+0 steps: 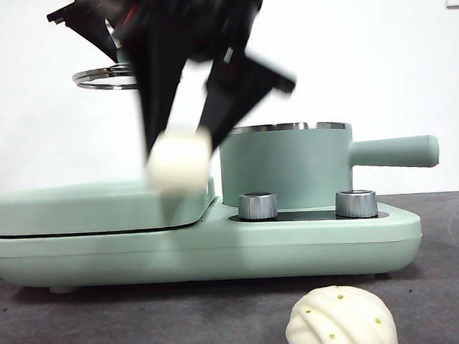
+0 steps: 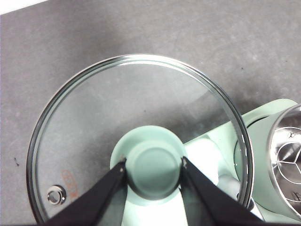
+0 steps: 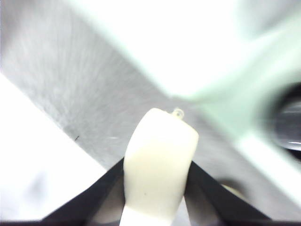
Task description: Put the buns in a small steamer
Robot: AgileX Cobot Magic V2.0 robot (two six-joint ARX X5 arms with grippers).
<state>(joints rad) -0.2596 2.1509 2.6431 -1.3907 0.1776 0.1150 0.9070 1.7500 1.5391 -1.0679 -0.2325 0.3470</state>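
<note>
I see the mint-green cooker (image 1: 203,250) spread across most of the table (image 1: 107,325), its flat griddle cover (image 1: 93,206) on the left and two steel knobs (image 1: 257,206) on the right half, facing me. The steamer (image 1: 287,165) stands on that right half behind the knobs, its long handle (image 1: 394,152) pointing right, and it has no lid on; the left wrist view shows a steel rack (image 2: 289,162) inside it. My right gripper (image 1: 181,163) comes down big and dark from the top of the front view, blurred, with its jaws closed onto the smooth bun (image 1: 179,161); the bun hangs in the air just left of the steamer, over the right edge of the griddle cover and below the steamer's rim. In the right wrist view the same bun (image 3: 157,169) sits pinched between both jaws, sticking out past their tips. My left gripper (image 2: 154,165) is up high at the far left, its jaws clamped on the green knob (image 2: 154,170) of the glass lid (image 1: 105,77), which it holds level in the air. The ridged bun (image 1: 341,320) with green specks lies on the table at the near right, in front of the cooker and apart from it.
</note>
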